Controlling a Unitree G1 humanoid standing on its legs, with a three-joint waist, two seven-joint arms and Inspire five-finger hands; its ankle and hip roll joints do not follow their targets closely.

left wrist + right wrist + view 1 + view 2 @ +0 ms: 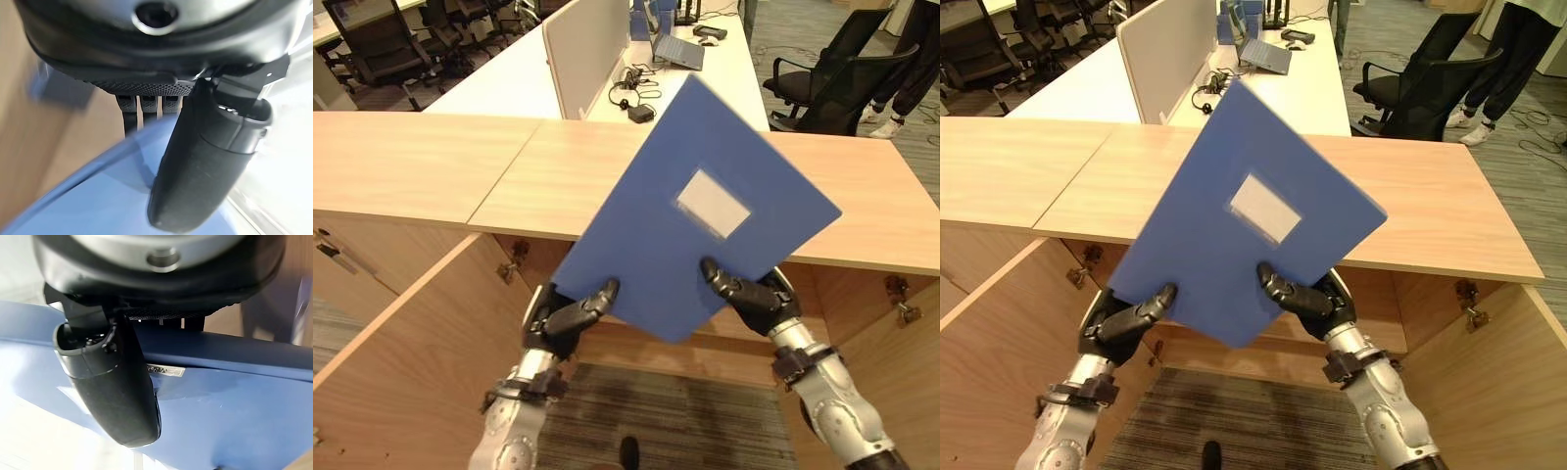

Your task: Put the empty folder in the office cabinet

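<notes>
Two hands: the right pinches the folder's low edge, so it stays raised; the left is opening to let go.
Folder (695,211): blue, tilted, label pocket facing up; in front of the cabinet top, above its opening.
Left hand (570,318): thumb over the cover, fingers behind, at lower left edge.
Right hand (751,294): a pinch, lower right edge.
Cabinet (450,166): wooden, doors swung open below the folder; probably ready for insertion.
Office chair (832,83): well behind the cabinet.

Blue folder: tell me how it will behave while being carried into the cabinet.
The blue folder probably stays stiff: it stands flat though pinched only at its lower edge by the right robot hand, as the left lets go. Likely light. Its smooth cover might slip.
</notes>
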